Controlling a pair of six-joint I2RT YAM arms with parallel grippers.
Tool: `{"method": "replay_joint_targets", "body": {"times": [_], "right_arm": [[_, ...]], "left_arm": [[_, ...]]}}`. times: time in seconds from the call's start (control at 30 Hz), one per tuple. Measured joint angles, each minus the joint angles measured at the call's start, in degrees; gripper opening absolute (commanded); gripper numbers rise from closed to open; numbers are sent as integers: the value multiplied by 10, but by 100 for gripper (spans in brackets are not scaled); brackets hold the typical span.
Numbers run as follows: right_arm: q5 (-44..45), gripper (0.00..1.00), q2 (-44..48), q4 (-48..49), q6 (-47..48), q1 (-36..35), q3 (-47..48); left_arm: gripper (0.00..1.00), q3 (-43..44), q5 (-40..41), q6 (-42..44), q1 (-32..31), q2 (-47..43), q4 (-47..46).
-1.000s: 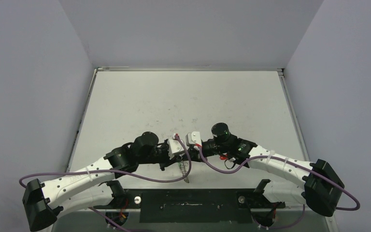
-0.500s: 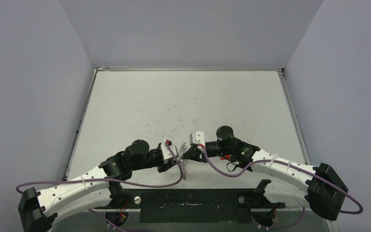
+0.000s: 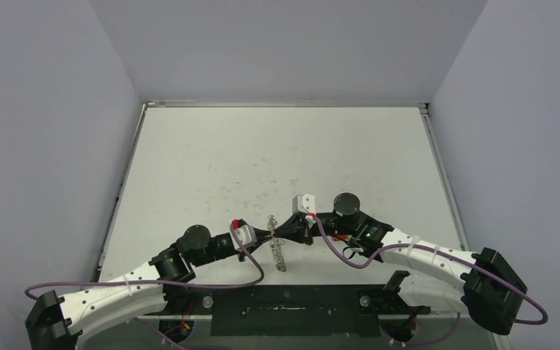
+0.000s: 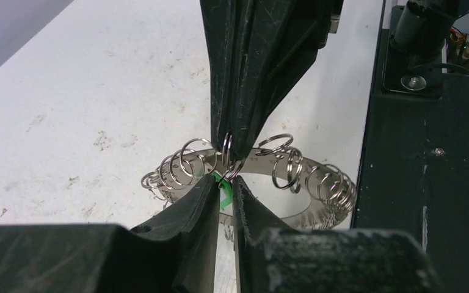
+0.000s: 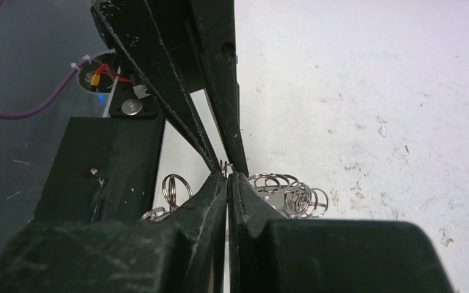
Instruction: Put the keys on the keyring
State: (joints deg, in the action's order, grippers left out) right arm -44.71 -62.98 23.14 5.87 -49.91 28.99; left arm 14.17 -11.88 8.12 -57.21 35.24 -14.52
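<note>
- Tip to tip near the front edge of the table [image 3: 277,153], the right gripper [image 4: 229,148] is clenched on one small wire loop of the keyring [image 4: 320,183], which sits just beneath both tips
- The left gripper [image 4: 225,182] is closing around the held loop, with the green-tagged key [image 4: 223,194] behind it; no red-tagged key can be made out
- Likely risks: the thin loop could slip from the narrow pinch and the ring swing away, the key could twist and miss the loop's split, or the crowded tips could collide
</note>
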Motion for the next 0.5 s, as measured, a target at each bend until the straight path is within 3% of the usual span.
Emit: {"method": "replay_joint_targets", "body": {"times": [0.13, 0.5], "right_arm": [[-5, 0, 0, 13, -12, 0, 0], [-5, 0, 0, 24, -28, 1, -3]], "left_arm": [[0, -3, 6, -2, 0, 0, -25], [0, -7, 8, -3, 0, 29, -55]]}}
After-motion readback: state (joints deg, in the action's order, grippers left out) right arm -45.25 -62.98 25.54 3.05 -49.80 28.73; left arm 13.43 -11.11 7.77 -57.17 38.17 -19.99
